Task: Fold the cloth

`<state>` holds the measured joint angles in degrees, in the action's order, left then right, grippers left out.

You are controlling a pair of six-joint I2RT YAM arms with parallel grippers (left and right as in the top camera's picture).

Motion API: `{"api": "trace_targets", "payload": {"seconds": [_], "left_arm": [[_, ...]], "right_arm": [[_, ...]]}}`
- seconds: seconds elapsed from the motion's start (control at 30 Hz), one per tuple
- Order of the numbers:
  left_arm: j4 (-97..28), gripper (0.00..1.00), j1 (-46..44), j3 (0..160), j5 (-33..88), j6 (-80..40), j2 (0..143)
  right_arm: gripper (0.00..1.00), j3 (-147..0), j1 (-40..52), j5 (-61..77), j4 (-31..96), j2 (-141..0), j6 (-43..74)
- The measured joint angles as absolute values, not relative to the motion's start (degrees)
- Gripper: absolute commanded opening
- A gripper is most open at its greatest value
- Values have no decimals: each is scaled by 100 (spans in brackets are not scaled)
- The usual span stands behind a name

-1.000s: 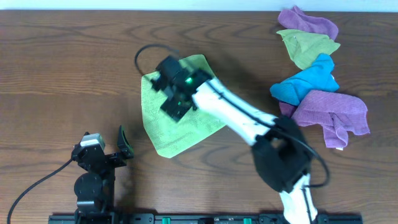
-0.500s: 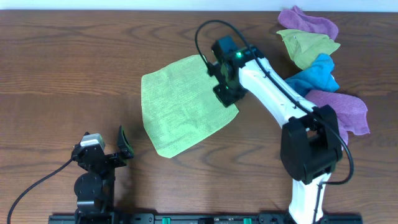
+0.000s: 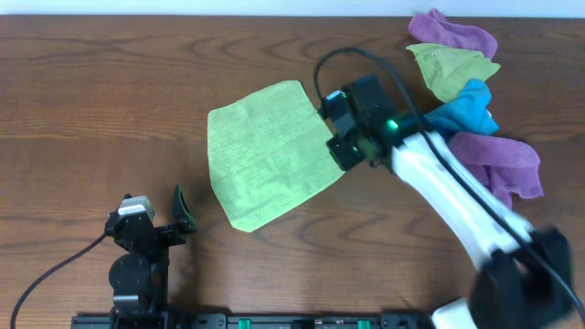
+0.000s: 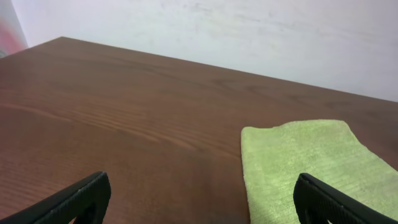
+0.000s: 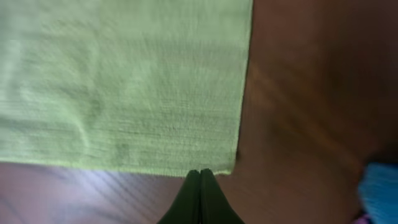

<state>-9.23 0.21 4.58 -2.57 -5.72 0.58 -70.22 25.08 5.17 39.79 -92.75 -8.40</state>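
The lime-green cloth (image 3: 265, 155) lies flat and spread open on the brown table, one corner toward the front. My right gripper (image 3: 341, 151) is shut at the cloth's right edge. In the right wrist view its closed tips (image 5: 200, 173) hover above the near hem of the cloth (image 5: 124, 81) close to a corner, and no fabric shows between them. My left gripper (image 3: 155, 212) rests open near the front left, off the cloth. In the left wrist view its open gripper (image 4: 200, 199) frames bare table, with the cloth (image 4: 311, 162) to the right.
A pile of other cloths sits at the back right: a purple cloth (image 3: 452, 32), an olive-green cloth (image 3: 452, 68), a blue cloth (image 3: 452, 119) and a second purple one (image 3: 494, 164). The blue cloth (image 5: 380, 186) shows at the right wrist view's edge.
My right arm swung from over the cloth's middle to its right edge, and its gripper closed. The cloth now shows fully spread. The left arm has not moved.
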Motion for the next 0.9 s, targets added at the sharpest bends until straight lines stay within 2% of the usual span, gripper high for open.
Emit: {"api": "trace_targets", "payload": {"seconds": [0.1,0.3,0.67,0.9], "left_arm": [[-921,96,21,456,-257,-572,58],[-921,95,21,456,-257,-572,60],[-921,95,21,456,-257,-572,58],[-921,96,21,456,-257,-572,60]], "right_arm": [[2,-6619,2508,556,3642,-8960,-794],[2,-6128,2508,582,3411,-9441,-685],[1,-6104,2495,379,2523,-10241,-644],[1,-6104,2342,150,2386,-10536,-644]]}}
